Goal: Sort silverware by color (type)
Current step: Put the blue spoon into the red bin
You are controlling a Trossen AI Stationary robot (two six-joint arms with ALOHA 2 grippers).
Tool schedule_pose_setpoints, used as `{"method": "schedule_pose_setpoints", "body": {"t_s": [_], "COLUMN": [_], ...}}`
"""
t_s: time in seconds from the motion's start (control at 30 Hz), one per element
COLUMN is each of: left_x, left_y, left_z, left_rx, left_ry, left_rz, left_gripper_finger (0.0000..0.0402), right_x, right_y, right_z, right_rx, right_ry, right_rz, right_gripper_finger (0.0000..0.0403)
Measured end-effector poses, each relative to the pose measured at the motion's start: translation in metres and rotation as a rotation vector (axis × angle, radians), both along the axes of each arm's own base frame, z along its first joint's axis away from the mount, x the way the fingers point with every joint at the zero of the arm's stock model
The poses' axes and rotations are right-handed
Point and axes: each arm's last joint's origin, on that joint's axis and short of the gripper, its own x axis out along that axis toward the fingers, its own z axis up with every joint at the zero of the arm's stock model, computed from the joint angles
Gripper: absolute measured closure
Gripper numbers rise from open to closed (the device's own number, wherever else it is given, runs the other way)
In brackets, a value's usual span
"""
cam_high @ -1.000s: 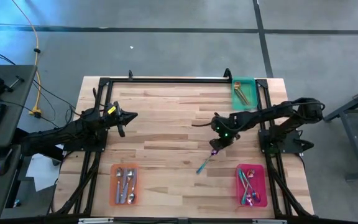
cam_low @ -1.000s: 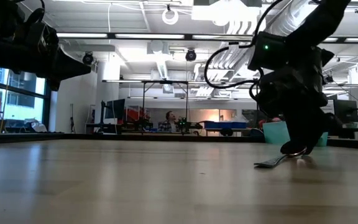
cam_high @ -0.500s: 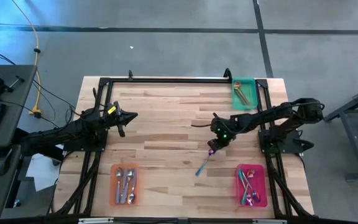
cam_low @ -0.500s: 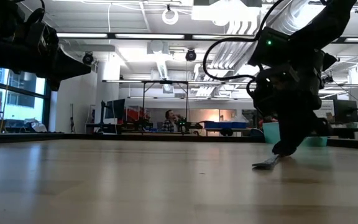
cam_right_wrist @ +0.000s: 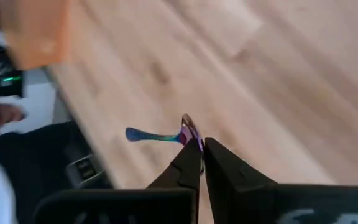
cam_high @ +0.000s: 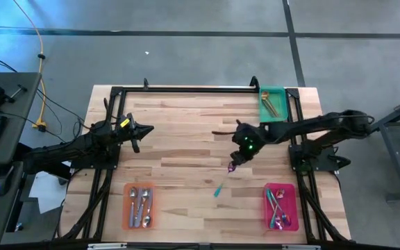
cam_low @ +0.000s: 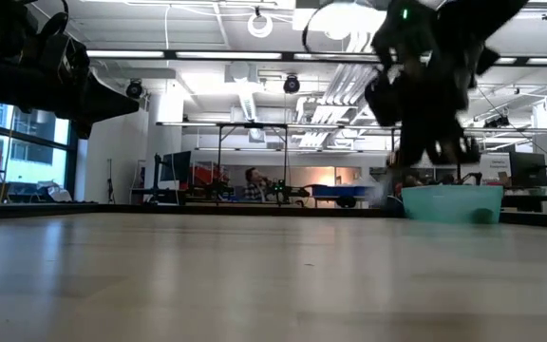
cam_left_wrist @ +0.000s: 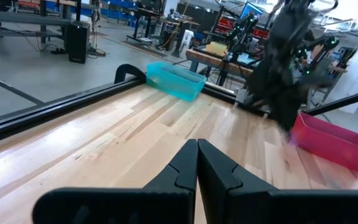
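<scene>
My right gripper (cam_high: 234, 163) hangs over the middle right of the table, shut on an iridescent spoon (cam_high: 223, 182) whose blue handle points toward the near edge. In the low view this gripper (cam_low: 427, 152) is above the tabletop. An orange tray (cam_high: 139, 206) at the near left holds silver spoons. A pink tray (cam_high: 281, 207) at the near right holds iridescent spoons. A green tray (cam_high: 272, 104) at the far right holds several gold pieces. My left gripper (cam_high: 148, 129) waits shut at the left, above the wood. My right gripper pinches the spoon's purple bowl end (cam_right_wrist: 188, 130) between its two fingertips, coming from above and slanting down. The handle (cam_right_wrist: 148, 135) sticks out sideways from the fingers toward the table's near side. In the low view no part of the spoon rests on the table.
Black rails (cam_high: 186, 89) frame the table's far, left and right sides. Bare wood (cam_high: 186, 153) lies between the two arms. Beyond the table the low view shows a workshop with a person far back.
My right gripper has shut on the spoon's bowl end, then risen and gone a little toward the table's left. The spoon, which lay on the wood, has come up clear of it and shifted left with the gripper.
</scene>
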Motion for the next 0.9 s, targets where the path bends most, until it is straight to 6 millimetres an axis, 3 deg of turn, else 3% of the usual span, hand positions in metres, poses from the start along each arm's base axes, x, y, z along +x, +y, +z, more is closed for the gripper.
{"method": "schedule_pose_setpoints", "body": {"t_s": [0.23, 0.37, 0.47, 0.63, 0.9], "left_x": [0.0, 0.001, 0.001, 0.002, 0.002], "left_y": [0.0, 0.0, 0.0, 0.001, 0.001], "left_z": [0.0, -0.001, -0.002, -0.003, -0.004], "left_rx": [0.0, 0.0, 0.01, 0.006, 0.005], "left_ry": [0.004, 0.011, 0.024, 0.042, 0.049], "left_rz": [0.0, 0.0, -0.001, -0.001, 0.002], "left_gripper_finger": [0.0401, 0.0401, 0.0401, 0.0401, 0.0402], "right_x": [-0.025, -0.06, -0.088, -0.113, -0.117], "right_y": [0.01, 0.022, 0.032, 0.044, 0.057], "right_z": [0.08, 0.117, 0.132, 0.127, 0.072], "right_rx": [0.076, 0.119, 0.132, 0.118, 0.086], "right_ry": [0.008, 0.177, 0.35, 0.515, 0.591], "right_rz": [0.056, 0.105, 0.149, 0.222, 0.317], "right_gripper_finger": [0.0403, 0.0403, 0.0403, 0.0403, 0.0403]}}
